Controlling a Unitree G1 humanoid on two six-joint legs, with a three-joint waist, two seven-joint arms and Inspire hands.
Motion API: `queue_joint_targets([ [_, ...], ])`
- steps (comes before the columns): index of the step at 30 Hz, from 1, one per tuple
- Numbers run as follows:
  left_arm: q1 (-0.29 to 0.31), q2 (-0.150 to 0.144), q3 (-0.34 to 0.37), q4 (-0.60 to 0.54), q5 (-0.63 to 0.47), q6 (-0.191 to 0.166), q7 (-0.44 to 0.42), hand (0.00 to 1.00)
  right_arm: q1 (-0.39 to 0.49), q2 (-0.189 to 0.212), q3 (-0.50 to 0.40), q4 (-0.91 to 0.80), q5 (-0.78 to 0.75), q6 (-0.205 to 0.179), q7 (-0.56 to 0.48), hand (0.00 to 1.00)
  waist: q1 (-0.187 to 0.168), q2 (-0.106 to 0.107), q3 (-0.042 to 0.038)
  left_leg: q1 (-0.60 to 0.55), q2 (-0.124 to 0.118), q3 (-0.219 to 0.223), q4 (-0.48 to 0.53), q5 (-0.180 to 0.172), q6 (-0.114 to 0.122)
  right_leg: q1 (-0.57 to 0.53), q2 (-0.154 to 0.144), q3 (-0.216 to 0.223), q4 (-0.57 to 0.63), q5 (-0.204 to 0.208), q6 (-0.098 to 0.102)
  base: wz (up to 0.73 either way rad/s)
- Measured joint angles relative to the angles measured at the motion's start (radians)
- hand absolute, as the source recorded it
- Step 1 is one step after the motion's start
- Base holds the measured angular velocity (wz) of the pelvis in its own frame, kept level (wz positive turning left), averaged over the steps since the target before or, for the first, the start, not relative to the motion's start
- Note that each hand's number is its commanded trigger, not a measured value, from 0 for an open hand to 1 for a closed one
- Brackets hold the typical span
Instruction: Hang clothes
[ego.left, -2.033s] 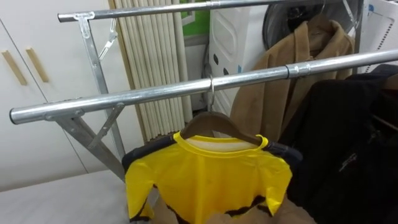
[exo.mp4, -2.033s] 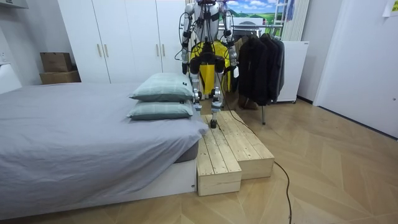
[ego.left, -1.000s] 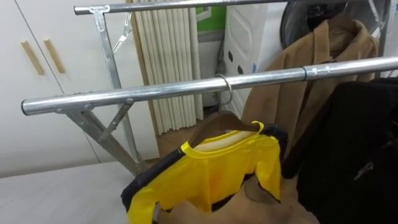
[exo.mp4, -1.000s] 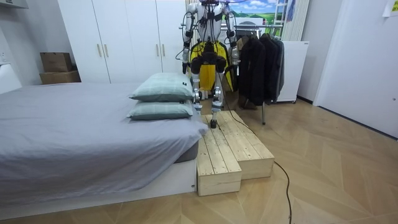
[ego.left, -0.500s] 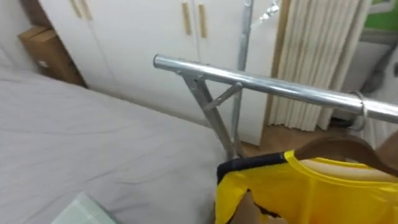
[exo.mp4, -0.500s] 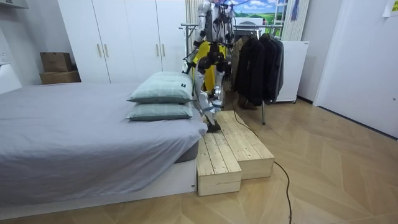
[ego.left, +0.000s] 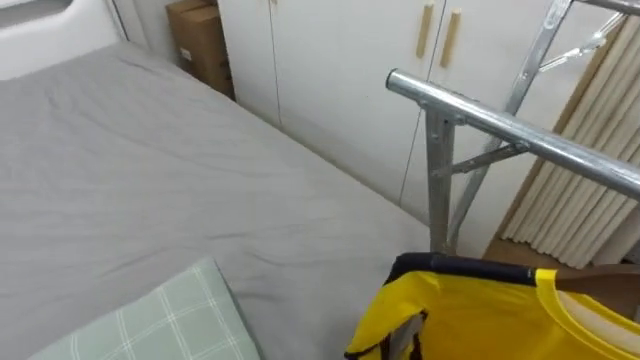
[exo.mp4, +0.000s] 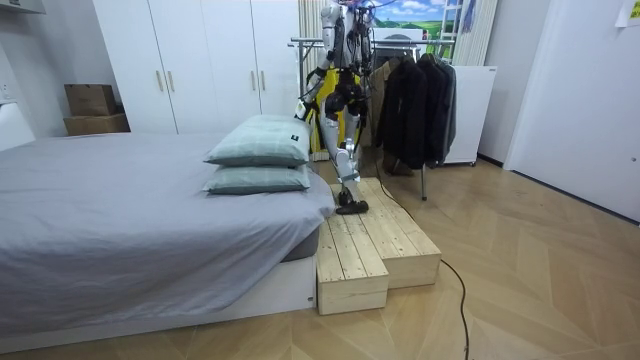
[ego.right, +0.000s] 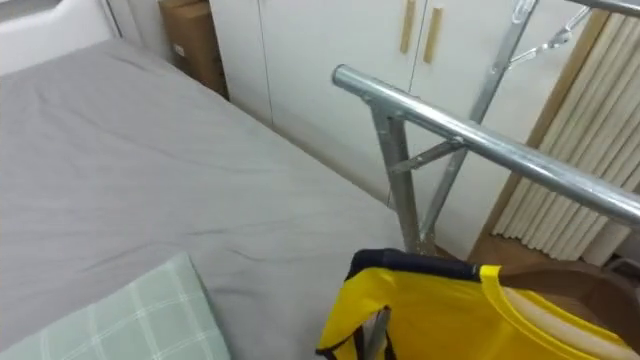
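A yellow shirt (ego.left: 490, 315) with dark trim hangs on a wooden hanger (ego.right: 590, 290) at the lower right of the eye views. It hangs below the metal rail (ego.left: 500, 125) of the clothes rack, close to the rail's free end. In the room view I stand on the wooden platform (exo.mp4: 370, 235) beside the rack (exo.mp4: 305, 42), turned towards the bed. My left hand (exo.mp4: 304, 104) hangs low by my body there, too small to read. Nothing touches the shirt in the eye views.
A grey bed (ego.left: 150, 170) with a pale checked pillow (ego.left: 140, 320) lies before me. White wardrobe doors (ego.left: 330, 50) and a cardboard box (ego.left: 200, 40) stand behind it. Beige curtain (ego.left: 590, 190) at the right. Dark coats (exo.mp4: 415, 95) hang further along the rack.
My view has swung left from the rail and coats to the bed. The room view shows me turning from the rack towards the bed. The shirt stays on the rail.
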Motion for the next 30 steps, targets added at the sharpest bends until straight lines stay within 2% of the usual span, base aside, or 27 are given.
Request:
queue_joint_targets([
  [1, 0.0, 0.0, 0.005, 0.007, 0.0, 0.005, -0.003, 0.0, 0.009, 0.003, -0.013, 0.001, 0.014, 0.002, -0.001, 0.0, -0.005, -0.001, 0.0001, -0.006, -0.003, -0.025, 0.0, -0.001, 0.003, 0.0, -0.003, 0.048, 0.001, 0.004, 0.007, 1.39],
  [3, 0.024, 0.011, 0.067, 0.048, 0.002, 0.027, -0.005, 0.0, 0.037, 0.013, -0.084, 0.008, 0.045, 0.008, 0.002, 0.0, -0.003, -0.005, -0.0031, -0.03, -0.02, -0.126, 0.001, 0.011, 0.026, -0.003, -0.013, 0.196, 0.005, 0.021, 0.032, 1.21],
  [4, 0.034, 0.019, 0.085, 0.058, 0.004, 0.034, -0.005, 0.0, 0.042, 0.013, -0.095, 0.008, 0.052, 0.008, 0.002, 0.0, -0.002, -0.003, -0.0037, -0.035, -0.023, -0.148, 0.001, 0.012, 0.029, -0.003, -0.013, 0.233, 0.005, 0.025, 0.037, 1.02],
  [5, 0.053, 0.046, 0.116, 0.084, 0.003, 0.051, -0.005, 0.0, 0.051, 0.013, -0.11, 0.011, 0.069, 0.008, 0.001, 0.0, -0.003, -0.005, -0.0046, -0.044, -0.034, -0.187, -0.002, 0.018, 0.039, -0.001, -0.014, 0.309, 0.0, 0.03, 0.047, 0.98],
  [6, 0.067, 0.078, 0.135, 0.109, 0.003, 0.074, -0.005, 0.0, 0.06, 0.013, -0.118, 0.011, 0.071, 0.008, 0.0, 0.0, -0.003, -0.005, -0.0047, -0.049, -0.04, -0.22, -0.005, 0.022, 0.045, 0.006, -0.012, 0.355, -0.006, 0.037, 0.059, 0.95],
  [7, 0.076, 0.095, 0.139, 0.118, 0.004, 0.084, -0.001, 0.0, 0.063, 0.013, -0.118, 0.011, 0.072, 0.008, 0.0, 0.0, -0.004, -0.003, -0.0036, -0.05, -0.043, -0.237, -0.009, 0.023, 0.047, 0.013, -0.01, 0.371, -0.013, 0.039, 0.063, 0.88],
  [8, 0.105, 0.123, 0.157, 0.128, 0.005, 0.108, 0.01, 0.0, 0.066, 0.013, -0.119, 0.011, 0.072, 0.009, 0.0, 0.0, -0.007, -0.004, -0.0032, -0.053, -0.052, -0.267, -0.011, 0.025, 0.051, 0.024, -0.012, 0.396, -0.017, 0.039, 0.07, 0.84],
  [9, 0.128, 0.138, 0.189, 0.133, 0.008, 0.129, 0.029, 0.0, 0.072, 0.013, -0.12, 0.01, 0.074, 0.009, -0.001, 0.0, -0.014, -0.004, -0.0035, -0.063, -0.058, -0.303, -0.01, 0.027, 0.054, 0.035, -0.011, 0.415, -0.02, 0.038, 0.078, 0.92],
  [10, 0.134, 0.142, 0.206, 0.134, 0.008, 0.133, 0.037, 0.0, 0.074, 0.013, -0.121, 0.01, 0.074, 0.01, -0.001, 0.0, -0.018, -0.004, -0.0033, -0.066, -0.063, -0.325, -0.01, 0.028, 0.059, 0.043, -0.01, 0.434, -0.023, 0.037, 0.081, 1.03],
  [12, 0.15, 0.151, 0.22, 0.134, 0.021, 0.144, 0.069, 0.0, 0.068, 0.013, -0.12, 0.006, 0.067, 0.02, -0.004, 0.0, -0.023, -0.004, -0.0023, -0.081, -0.088, -0.387, -0.011, 0.035, 0.077, 0.057, -0.019, 0.528, -0.031, 0.029, 0.107, 0.86],
  [14, 0.168, 0.147, 0.221, 0.134, 0.023, 0.159, 0.086, 0.0, 0.06, 0.011, -0.119, 0.006, 0.066, 0.02, -0.014, 0.0, -0.023, -0.003, 0.0022, -0.087, -0.106, -0.424, -0.009, 0.039, 0.084, 0.063, -0.025, 0.557, -0.031, 0.025, 0.116, 0.47],
  [15, 0.177, 0.142, 0.22, 0.134, 0.023, 0.167, 0.092, 0.0, 0.054, 0.01, -0.117, 0.003, 0.066, 0.019, -0.021, 0.0, -0.023, 0.003, 0.0016, -0.097, -0.108, -0.439, 0.003, 0.04, 0.085, 0.064, -0.026, 0.569, -0.032, 0.025, 0.119, 0.41],
  [18, 0.18, 0.137, 0.218, 0.134, 0.022, 0.181, 0.106, 0.0, 0.054, 0.01, -0.113, 0.004, 0.068, 0.019, -0.026, 0.0, -0.024, 0.005, 0.0033, -0.125, -0.125, -0.476, 0.026, 0.042, 0.09, 0.064, -0.028, 0.58, -0.037, 0.021, 0.127, 0.39],
  [20, 0.181, 0.129, 0.21, 0.134, 0.022, 0.188, 0.131, 0.0, 0.045, 0.008, -0.074, 0.005, 0.07, 0.019, -0.041, 0.0, -0.017, 0.0, 0.0037, -0.142, -0.136, -0.488, 0.032, 0.05, 0.092, 0.063, -0.027, 0.634, -0.056, 0.011, 0.141, 0.2],
  [25, 0.179, 0.123, 0.19, 0.127, 0.023, 0.199, 0.17, 0.0, 0.037, 0.006, -0.024, 0.003, 0.074, 0.019, -0.044, 0.0, -0.008, -0.006, 0.0036, -0.154, -0.14, -0.508, 0.033, 0.063, 0.089, 0.062, -0.027, 0.62, -0.069, 0.005, 0.141, 0.13],
  [30, 0.176, 0.126, 0.172, 0.114, 0.022, 0.201, 0.185, 0.0, 0.037, 0.004, 0.02, 0.003, 0.074, 0.01, -0.029, 0.0, -0.002, -0.022, 0.0033, -0.165, -0.145, -0.53, 0.022, 0.07, 0.087, 0.069, -0.026, 0.598, -0.084, 0.006, 0.14, 0.12],
])
